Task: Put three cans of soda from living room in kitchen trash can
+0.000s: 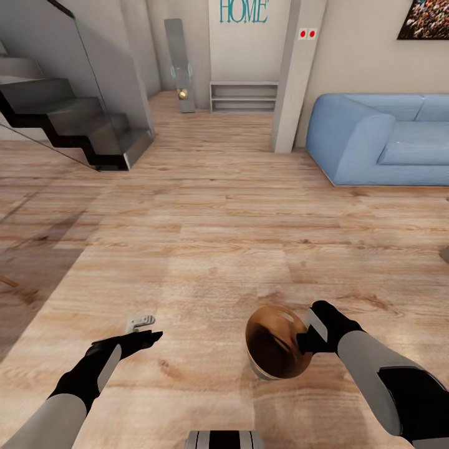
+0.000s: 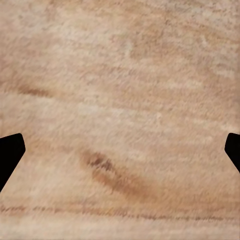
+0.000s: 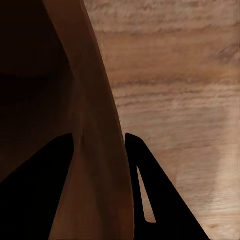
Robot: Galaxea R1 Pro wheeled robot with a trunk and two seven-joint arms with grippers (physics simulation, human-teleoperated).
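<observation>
My right gripper [image 1: 307, 341] is shut on the rim of the tash can [image 1: 274, 343], a small round bin with a glossy brown inside. I hold it tilted just above the wood floor. In the right wrist view the bin's wall [image 3: 95, 100] runs between the two dark fingers of the right gripper [image 3: 100, 170], one inside and one outside. At the lower left my left gripper [image 1: 146, 332] hangs open over bare planks. Its tips sit at the two sides of the left wrist view, and the left gripper [image 2: 120, 152] holds nothing. The three can of soda are out of view.
A light blue sofa [image 1: 380, 140] stands at the right. Dark stairs [image 1: 75, 118] with a glass rail rise at the left. Ahead are a grey pillar [image 1: 293, 81], a low shelf [image 1: 243, 96] and a tall grey stand [image 1: 181, 62]. Open wood floor [image 1: 212, 218] lies between.
</observation>
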